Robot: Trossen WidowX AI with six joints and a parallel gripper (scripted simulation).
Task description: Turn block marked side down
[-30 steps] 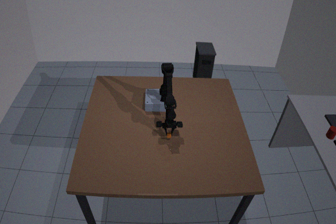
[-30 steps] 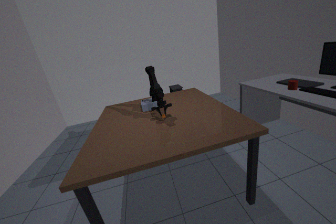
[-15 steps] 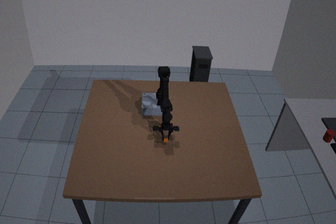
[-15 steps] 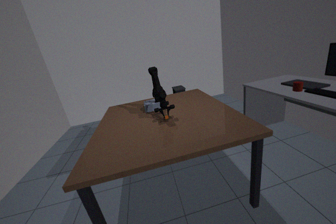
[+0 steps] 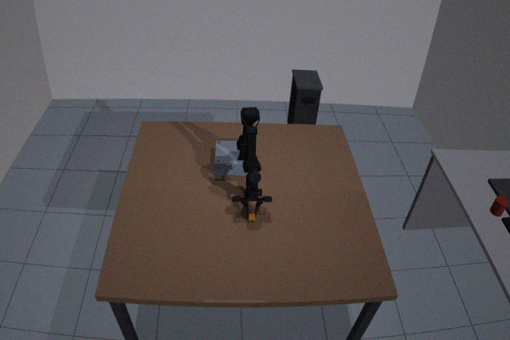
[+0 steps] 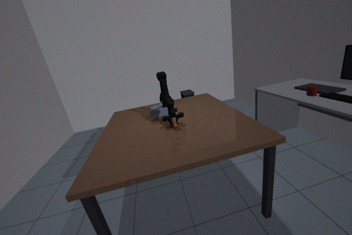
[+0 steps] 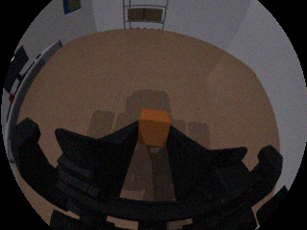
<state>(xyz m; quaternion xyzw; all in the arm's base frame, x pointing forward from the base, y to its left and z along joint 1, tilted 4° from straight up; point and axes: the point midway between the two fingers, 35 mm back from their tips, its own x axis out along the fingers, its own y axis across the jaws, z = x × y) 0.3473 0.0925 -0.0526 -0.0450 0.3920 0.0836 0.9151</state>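
Orange marks our block [image 5: 251, 216] [image 6: 175, 125] [image 7: 154, 127], pinched between the fingertips of the gripper [image 5: 252, 215] [image 6: 174, 124] [image 7: 153, 126] over the bench [image 5: 247, 262] [image 6: 159, 152] [image 7: 192, 62]. We seem to be partway through turning it; we cannot see the marked side. Next, we judge, we finish the tilt, lower until it sits flat, then let go.

We see a plain orange block [image 5: 252, 216] [image 6: 175, 125] [image 7: 154, 127], a black gripper [image 5: 252, 213] [image 6: 174, 124] [image 7: 153, 126], and a brown table [image 5: 198, 254] [image 6: 159, 152] [image 7: 192, 62] with faint speckling.
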